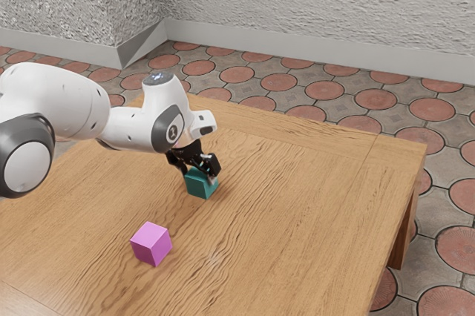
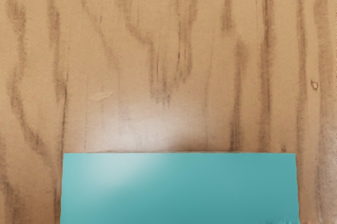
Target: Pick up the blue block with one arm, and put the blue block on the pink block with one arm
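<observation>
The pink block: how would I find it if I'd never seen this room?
Look at the big wooden table on the tiled floor. The pink block sits alone toward the table's near edge. Its only neighbour, the blue block farther back, is greenish-blue; this one is bright pink.

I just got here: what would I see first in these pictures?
Probably the big white arm coming in from the exterior view's left, its black end effector right down at the blue block in the middle of the wooden table. Next, the bright pink block sitting alone nearer the front edge, apart from the blue one.
</observation>
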